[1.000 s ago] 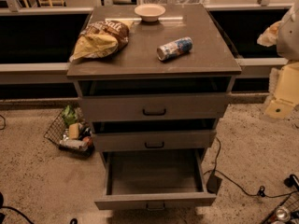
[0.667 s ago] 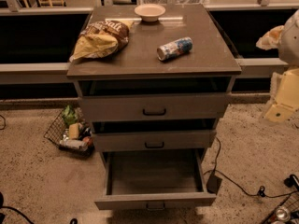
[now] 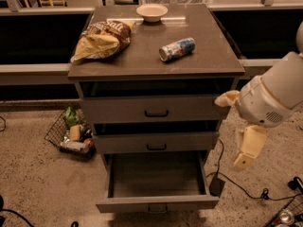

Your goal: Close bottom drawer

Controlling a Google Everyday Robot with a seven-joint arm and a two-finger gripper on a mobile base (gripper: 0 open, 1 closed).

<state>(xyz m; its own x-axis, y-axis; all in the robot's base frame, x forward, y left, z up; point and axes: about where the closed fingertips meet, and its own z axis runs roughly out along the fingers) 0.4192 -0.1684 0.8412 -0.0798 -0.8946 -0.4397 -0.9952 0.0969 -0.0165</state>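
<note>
The bottom drawer (image 3: 156,203) is the lowest of three in a grey-brown cabinet (image 3: 156,60). It is pulled far out, its wide shallow tray is empty, and its small dark handle (image 3: 157,208) sits at the front centre. The middle drawer (image 3: 156,143) and top drawer (image 3: 156,109) stand slightly out. My gripper (image 3: 237,126) hangs to the right of the cabinet, level with the middle drawer. Its cream fingers (image 3: 248,148) are spread apart and hold nothing. It touches no drawer.
On the cabinet top lie a chip bag (image 3: 102,39), a tipped can (image 3: 177,48) and a bowl (image 3: 152,12). A wire basket of items (image 3: 71,135) stands on the floor at left. Cables (image 3: 236,186) run on the floor at right. A low ledge (image 3: 33,70) runs behind.
My arm and gripper have moved left and down, from the right edge toward the cabinet's right side. The drawers have not moved.
</note>
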